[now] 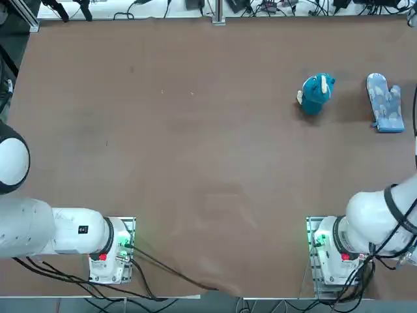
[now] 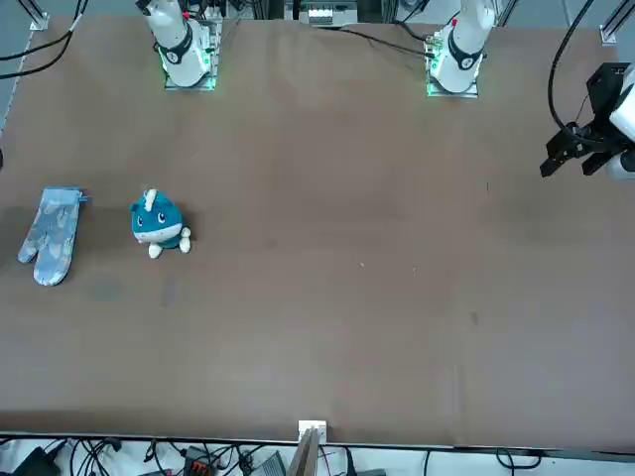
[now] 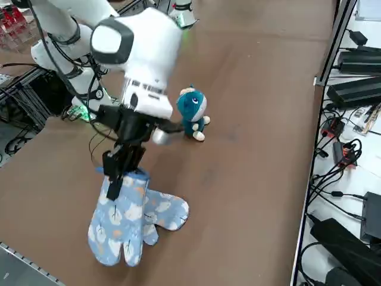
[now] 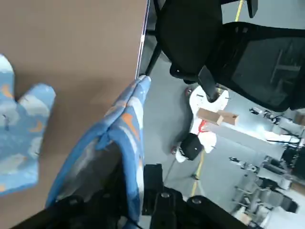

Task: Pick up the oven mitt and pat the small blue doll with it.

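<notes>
Above the tabletop [image 3: 250,137], the end effector [image 3: 122,173] pinches the oven mitt [image 3: 113,223] by its cuff; carry it toward the other mitt, then let go.

The oven mitt [image 3: 118,223], pale blue with white blotches, hangs near its flat twin.

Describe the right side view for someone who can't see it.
The robot's right gripper pinches a pale blue oven mitt by its cuff, above a second, matching mitt; a small blue plush doll stands nearby on the brown table.
</notes>
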{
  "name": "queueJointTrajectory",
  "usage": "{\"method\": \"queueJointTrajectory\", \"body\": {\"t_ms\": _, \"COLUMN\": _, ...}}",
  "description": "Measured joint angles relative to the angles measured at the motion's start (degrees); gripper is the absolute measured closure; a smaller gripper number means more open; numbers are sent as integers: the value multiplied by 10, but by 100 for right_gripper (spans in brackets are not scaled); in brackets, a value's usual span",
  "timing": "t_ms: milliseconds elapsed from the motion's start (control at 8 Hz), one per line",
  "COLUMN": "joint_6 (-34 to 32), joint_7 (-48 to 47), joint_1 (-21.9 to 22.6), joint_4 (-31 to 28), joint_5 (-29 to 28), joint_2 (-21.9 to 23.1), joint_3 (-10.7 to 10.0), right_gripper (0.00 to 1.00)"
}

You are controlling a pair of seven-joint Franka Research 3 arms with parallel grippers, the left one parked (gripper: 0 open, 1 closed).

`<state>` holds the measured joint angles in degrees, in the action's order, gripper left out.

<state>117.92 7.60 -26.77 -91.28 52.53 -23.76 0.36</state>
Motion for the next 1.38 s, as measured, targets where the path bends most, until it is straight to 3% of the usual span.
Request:
{"method": "queueJointTrajectory", "body": {"t_ms": 250, "joint_6": 10, "joint_7": 0, "joint_1": -9, "joint_4": -33, "joint_5": 48, "joint_2": -14, "joint_3": 1, "right_gripper": 96}}
{"method": "queueJointTrajectory", "body": {"t_ms": 750, "joint_6": 14, "joint_7": -1, "joint_1": -3, "joint_4": -98, "joint_5": 57, "joint_2": -44, "joint_3": 14, "right_gripper": 96}}
{"method": "queueJointTrajectory", "body": {"t_ms": 1000, "joint_6": 16, "joint_7": -2, "joint_1": 20, "joint_4": -126, "joint_5": 58, "joint_2": -50, "joint_3": 18, "right_gripper": 96}}
{"method": "queueJointTrajectory", "body": {"t_ms": 1375, "joint_6": 70, "joint_7": -2, "joint_1": 33, "joint_4": -176, "joint_5": 58, "joint_2": -50, "joint_3": 18, "right_gripper": 96}}
